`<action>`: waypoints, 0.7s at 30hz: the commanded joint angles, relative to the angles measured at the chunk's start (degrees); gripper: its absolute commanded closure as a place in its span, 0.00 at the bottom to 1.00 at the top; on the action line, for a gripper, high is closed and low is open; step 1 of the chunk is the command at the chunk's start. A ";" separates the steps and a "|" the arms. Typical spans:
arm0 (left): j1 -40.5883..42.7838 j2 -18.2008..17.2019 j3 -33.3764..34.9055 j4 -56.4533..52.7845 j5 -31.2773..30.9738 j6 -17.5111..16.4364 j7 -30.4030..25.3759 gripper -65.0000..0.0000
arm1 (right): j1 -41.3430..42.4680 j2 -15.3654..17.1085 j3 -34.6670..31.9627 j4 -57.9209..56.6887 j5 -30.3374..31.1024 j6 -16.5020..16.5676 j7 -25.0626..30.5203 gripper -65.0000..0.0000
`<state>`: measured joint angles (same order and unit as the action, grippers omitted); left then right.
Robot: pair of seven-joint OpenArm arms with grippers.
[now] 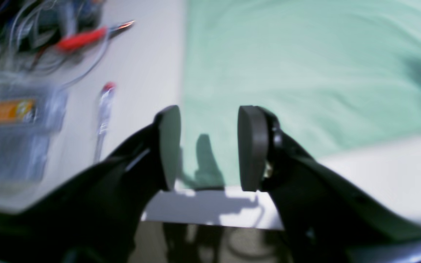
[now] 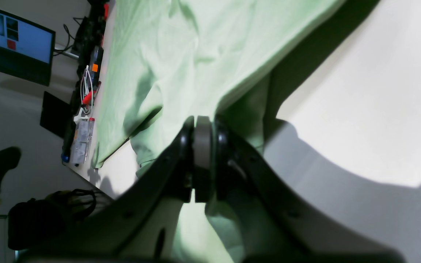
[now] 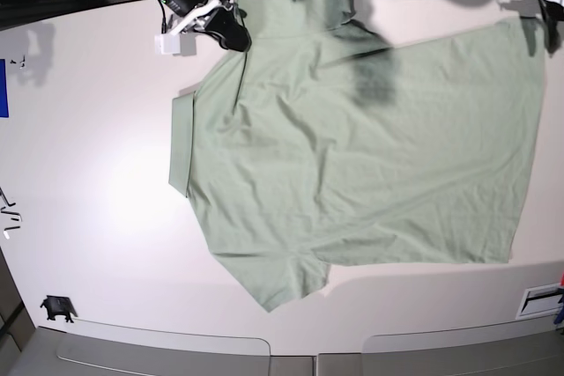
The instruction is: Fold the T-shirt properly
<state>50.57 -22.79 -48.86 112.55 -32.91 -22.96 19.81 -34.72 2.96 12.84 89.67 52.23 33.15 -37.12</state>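
Barely started on the fold

Our pale sage-green cotton T-shirt (image 3: 352,156) lies spread across the white table (image 3: 97,217), unfolded; right gripper (image 2: 203,157) pinches the shoulder edge, left gripper (image 1: 208,146) hangs open at the hem corner.

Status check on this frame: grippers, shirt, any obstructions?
Left gripper open, empty, over the T-shirt edge. Right gripper shut on T-shirt, lifting a shoulder. Shirt otherwise spread flat, unfolded. Nothing on it.
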 commanded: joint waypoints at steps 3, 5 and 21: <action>-2.54 -2.84 -0.59 -6.78 -3.23 1.49 1.73 0.58 | -0.37 -0.26 -0.48 -0.22 0.22 -0.52 -1.75 1.00; -4.55 -3.76 -0.59 -12.61 -5.90 1.36 2.40 0.58 | -0.37 -0.26 -0.50 -0.22 0.22 -0.52 -1.75 1.00; -14.69 -5.95 -0.59 -41.77 -37.66 -14.01 22.34 0.58 | -0.37 -0.26 -0.48 -0.22 0.22 -0.50 -1.79 1.00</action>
<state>35.38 -27.46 -48.86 70.19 -69.04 -36.23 43.09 -34.61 2.98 12.84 89.67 52.23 33.15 -37.17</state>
